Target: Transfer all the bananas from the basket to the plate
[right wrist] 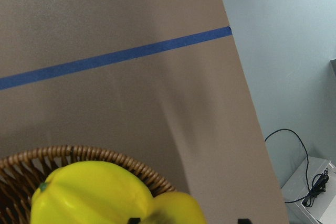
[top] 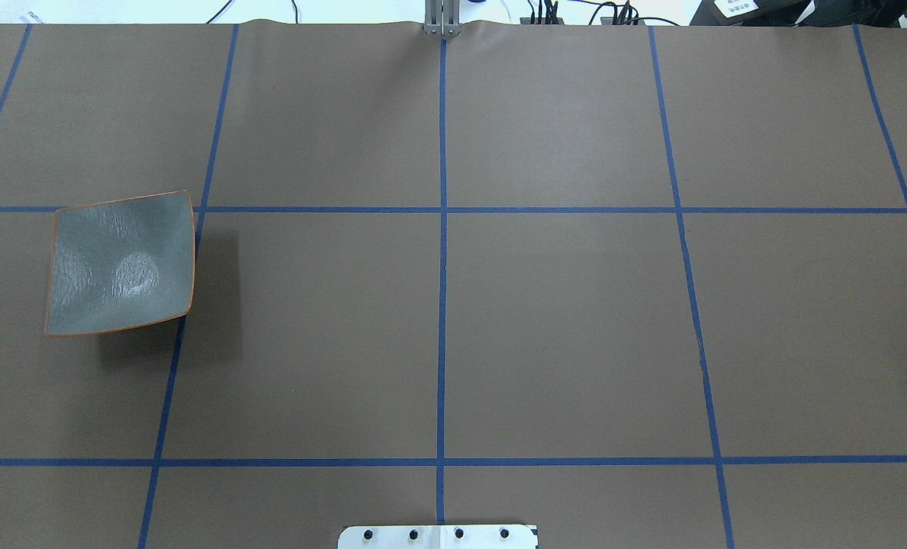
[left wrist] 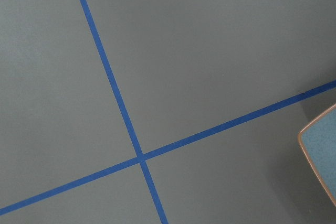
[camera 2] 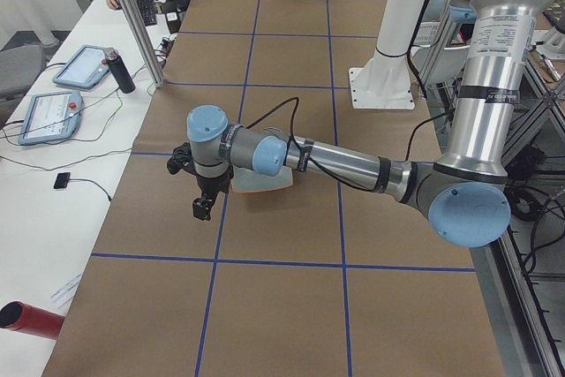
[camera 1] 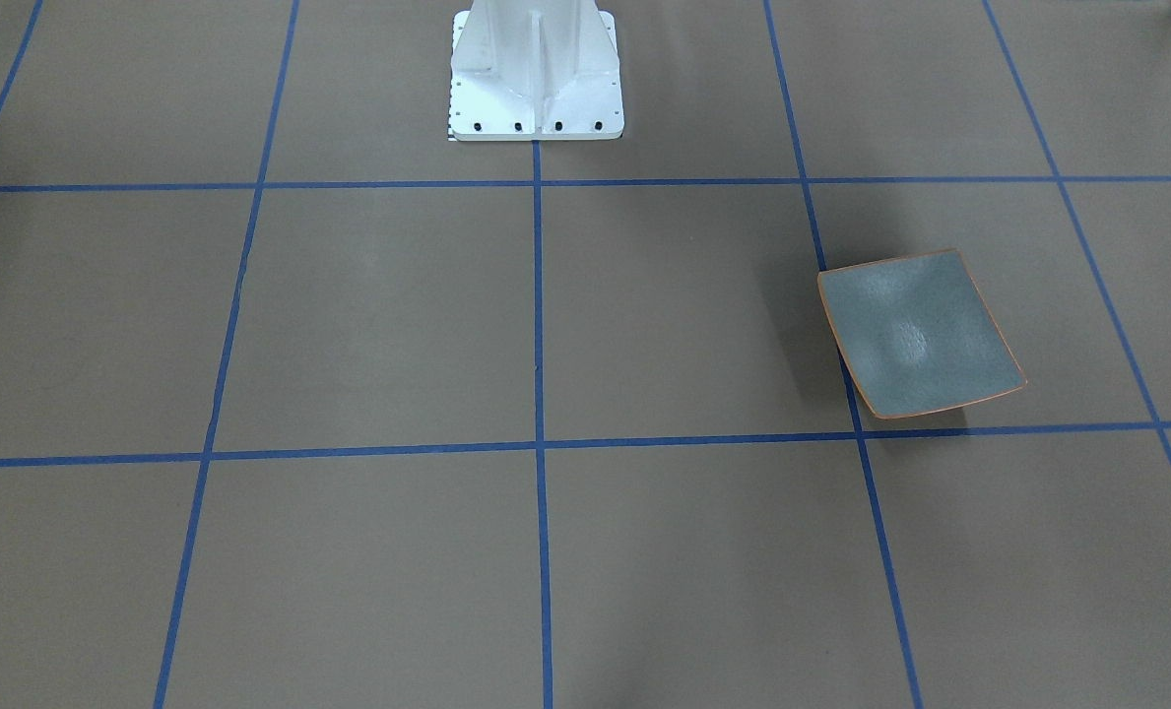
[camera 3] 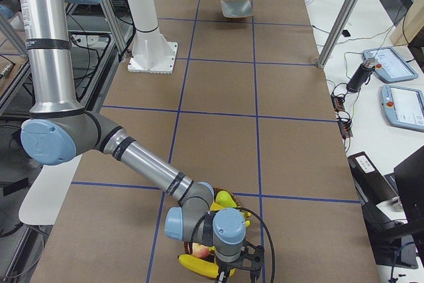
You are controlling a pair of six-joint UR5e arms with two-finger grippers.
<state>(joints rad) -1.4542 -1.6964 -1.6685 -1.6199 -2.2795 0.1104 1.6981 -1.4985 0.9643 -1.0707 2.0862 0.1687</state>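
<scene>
The grey-blue plate [camera 1: 920, 335] with an orange rim lies bare on the robot's left side of the table, also in the overhead view [top: 121, 263]. My left gripper [camera 2: 203, 207] hangs just beside the plate [camera 2: 265, 184]; it is wide open. The wicker basket [right wrist: 79, 153] sits at the table's far right end with yellow bananas [camera 3: 199, 266] in it. My right gripper [camera 3: 238, 268] hovers over the basket. In the right wrist view its two dark tips [right wrist: 188, 220] stand wide apart with a blurred banana [right wrist: 176, 208] between them, not touching.
A rounded yellow fruit [right wrist: 89, 192] and a reddish fruit [camera 3: 199, 251] also lie in the basket. The white robot base [camera 1: 536, 74] stands mid-table. The table's edge [right wrist: 247, 129] runs close to the basket. Tablets [camera 3: 397, 107] lie on the side bench.
</scene>
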